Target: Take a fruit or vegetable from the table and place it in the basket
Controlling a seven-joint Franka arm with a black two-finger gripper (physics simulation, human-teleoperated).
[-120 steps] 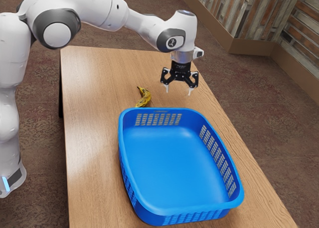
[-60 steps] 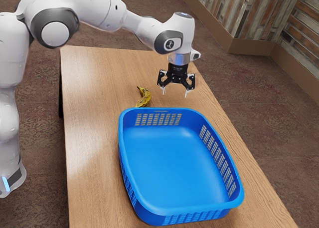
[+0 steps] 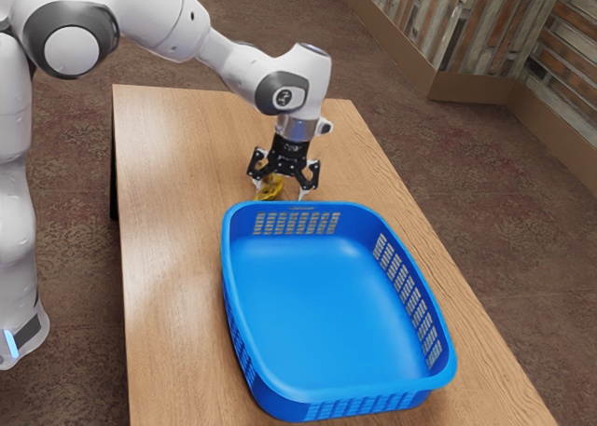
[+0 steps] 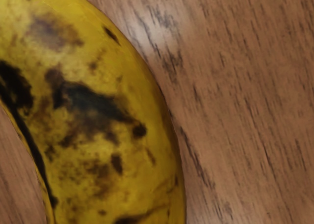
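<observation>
A curved yellow banana with dark brown blotches (image 4: 98,106) lies on the brown wood-grained worktop (image 4: 245,106).

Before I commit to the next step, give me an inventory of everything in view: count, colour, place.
Banana: one, yellow with dark blotches, on the table beneath the jaws
Slotted basket: one, blue, on the table, empty
Table: one, wood-brown, under both
Plank wall: brown and grey, exterior view's upper right
Baseboard: tan, along the wall's foot
Floor: reddish brown, around the table
Arm: one, white and grey, from the exterior view's left
Jaws: two, black with pale tips, standing apart over the banana
</observation>
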